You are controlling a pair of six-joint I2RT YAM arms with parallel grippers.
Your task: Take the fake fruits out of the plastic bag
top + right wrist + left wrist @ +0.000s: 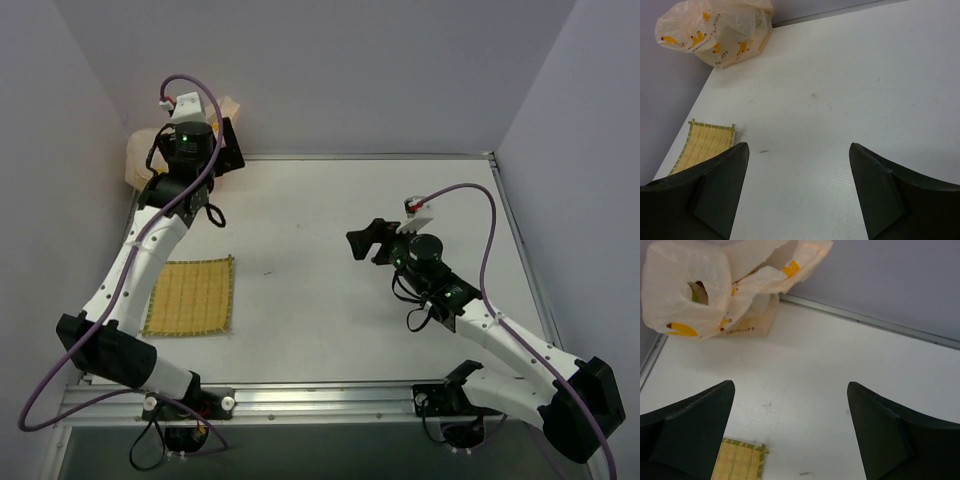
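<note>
A: Whereabouts of the bag (715, 30)?
B: Slumped in the far left corner of the table (330, 200), pushed right up to the back wall (300, 70). Crumpled, pale cream, dotted with orange-yellow marks. Handles flopped up and over on top.
A: And the fruits (698, 293)?
B: Inside the bag, as far as can be told. Just a sliver through the handle hole, seen from the left wrist: something green beside something brownish. Too little on show to say which fruit.
A: Left gripper (790, 432)?
B: Spread wide, nothing between the fingers. Held above bare table near the back edge, just right of the bag and facing it. Close, but not touching the plastic.
A: Right gripper (797, 195)?
B: Also spread wide and holding nothing. Hovering over the middle of the table, right of centre, aimed left across the surface. Well apart from the bag, with the whole corner in its camera's sight.
A: Anything else down there?
B: Only a mat (190, 297): yellow, woven, square, green-edged. Lying flat by the left edge, nearer the arm bases than the bag and well clear of it. Partly tucked under the left arm (150, 250) from above. Touched by neither gripper.
</note>
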